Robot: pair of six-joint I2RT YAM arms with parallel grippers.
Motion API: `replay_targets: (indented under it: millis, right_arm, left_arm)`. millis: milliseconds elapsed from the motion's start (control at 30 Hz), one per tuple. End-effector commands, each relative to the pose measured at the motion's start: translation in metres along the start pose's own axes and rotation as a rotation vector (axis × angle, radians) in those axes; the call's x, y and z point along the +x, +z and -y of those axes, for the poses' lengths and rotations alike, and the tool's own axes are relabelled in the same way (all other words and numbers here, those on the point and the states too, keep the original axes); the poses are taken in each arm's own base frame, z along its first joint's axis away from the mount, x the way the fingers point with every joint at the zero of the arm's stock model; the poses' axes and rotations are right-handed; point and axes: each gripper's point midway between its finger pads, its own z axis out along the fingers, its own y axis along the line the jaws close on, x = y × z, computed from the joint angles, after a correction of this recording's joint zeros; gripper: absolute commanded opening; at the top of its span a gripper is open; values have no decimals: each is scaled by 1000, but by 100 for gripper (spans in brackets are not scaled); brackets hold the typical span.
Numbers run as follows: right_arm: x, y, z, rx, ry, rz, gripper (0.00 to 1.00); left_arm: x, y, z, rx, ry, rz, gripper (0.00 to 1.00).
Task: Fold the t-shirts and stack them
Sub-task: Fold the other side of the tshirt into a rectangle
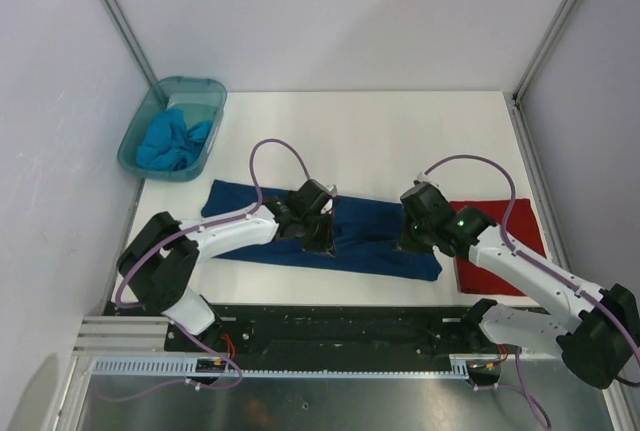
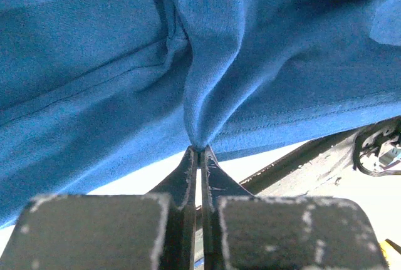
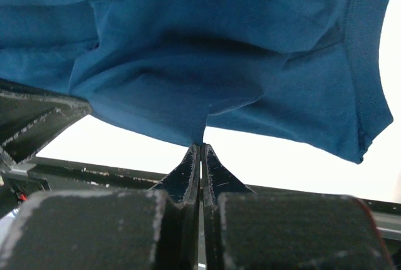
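1. Slippage is the first worry. The navy t-shirt (image 1: 365, 236) lies stretched across the desk (image 1: 380, 131) between the two arms, held at two spots along its near edge. The left fingers (image 2: 186, 173) are pressed together on a thin peak of cloth at their very tips. The right fingers (image 3: 190, 168) are closed on an equally small bite of hem. A brisk pull could tug either bite free and drop that side.
2. Skew comes next. If one arm travels faster or farther than the other, the cloth between the fingers would likely slacken or twist, and the fold would land crooked.
3. Layers are uncertain. Gathered wrinkles and a seam sit just above the left fingers, and I cannot tell whether one layer or two is caught. With only one held, the other would probably lag and bunch.
4. Just outside the right fingers lies the red t-shirt (image 1: 528, 234), close to the navy one's end. The right arm reaches across it and might drag it askew.
5. Far beyond the left fingers, the turquoise t-shirt (image 1: 172, 141) sits in the tub (image 1: 190, 83), well out of harm's way.
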Motion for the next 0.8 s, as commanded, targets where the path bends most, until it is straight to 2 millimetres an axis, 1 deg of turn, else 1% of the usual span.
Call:
replay_targets:
  millis: [0, 133, 267, 467, 767]
  right_arm:
    - [2, -16, -17, -41, -17, 24, 0]
    - [20, -18, -33, -70, -27, 0, 0]
    - [32, -21, -42, -86, -30, -13, 0]
    - [32, -28, -49, -99, -28, -4, 0]
    - [36, -33, -63, -117, -40, -6, 0]
  left_arm:
    - [-8, -12, 3, 22, 3, 43, 0]
    - [-6, -12, -1, 14, -1, 43, 0]
    - [-7, -16, 0, 17, 1, 55, 0]
    - [-5, -18, -3, 15, 1, 57, 0]
    - [1, -18, -9, 8, -1, 52, 0]
